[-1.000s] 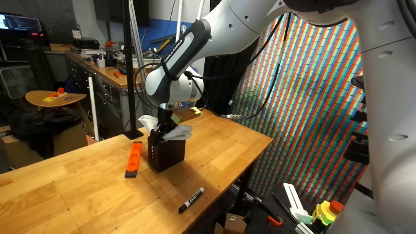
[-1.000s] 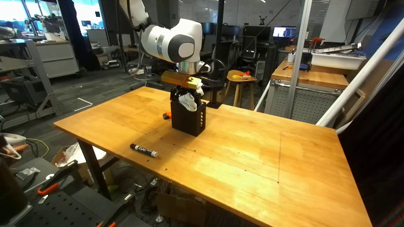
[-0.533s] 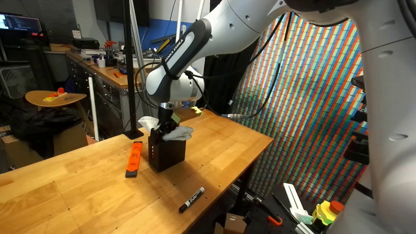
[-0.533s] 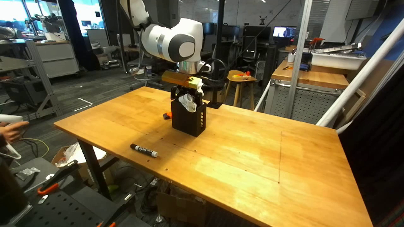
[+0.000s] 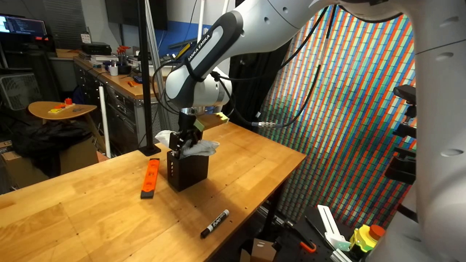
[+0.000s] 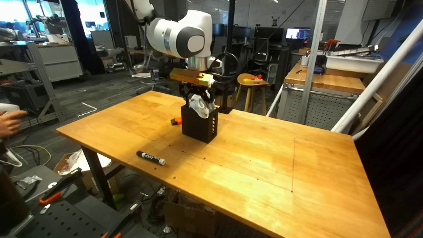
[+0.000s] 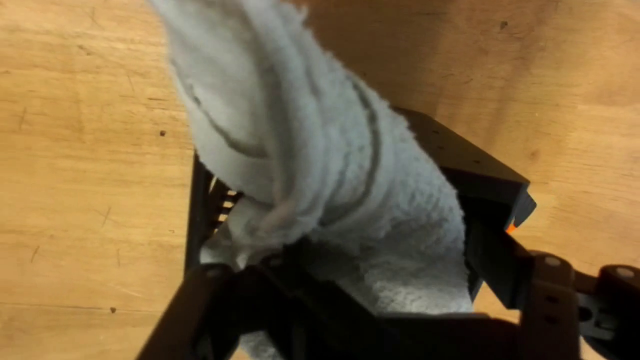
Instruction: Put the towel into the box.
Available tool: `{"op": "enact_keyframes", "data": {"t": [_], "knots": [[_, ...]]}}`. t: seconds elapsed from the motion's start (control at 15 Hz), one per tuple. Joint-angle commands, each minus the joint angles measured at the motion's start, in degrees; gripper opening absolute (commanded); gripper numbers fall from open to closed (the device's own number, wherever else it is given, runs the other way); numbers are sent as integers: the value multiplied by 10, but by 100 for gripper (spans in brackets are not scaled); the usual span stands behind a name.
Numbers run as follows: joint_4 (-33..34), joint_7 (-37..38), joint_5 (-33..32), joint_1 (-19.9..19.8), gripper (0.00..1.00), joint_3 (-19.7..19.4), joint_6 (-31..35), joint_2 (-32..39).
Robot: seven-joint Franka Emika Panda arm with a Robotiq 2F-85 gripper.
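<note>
- Gripper (image 7: pixel 385 250): fingers well apart, clamped on nothing; tips in deep shadow.
- Towel (image 7: pixel 320 165): between the fingers in the mouth of the black box (image 6: pixel 194 124), overhanging its rim; depth inside hidden, one end cut off by the wrist view's top edge.
- Orange level (image 6: pixel 178 121): mostly hidden behind the box in an exterior view.

Rough, fuzzy cloth towel (image 7: pixel 325 165), matt plastic-looking box (image 6: pixel 195 127), smooth, faintly glossy wooden tabletop (image 6: pixel 257 155).
</note>
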Motion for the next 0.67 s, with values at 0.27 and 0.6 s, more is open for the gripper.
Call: {"op": "enact_keyframes", "data": {"t": [0.27, 0.6], "knots": [[-14, 9, -42, 10, 100, -13, -3, -66], [-11, 10, -63, 16, 66, -14, 1, -81]]}}
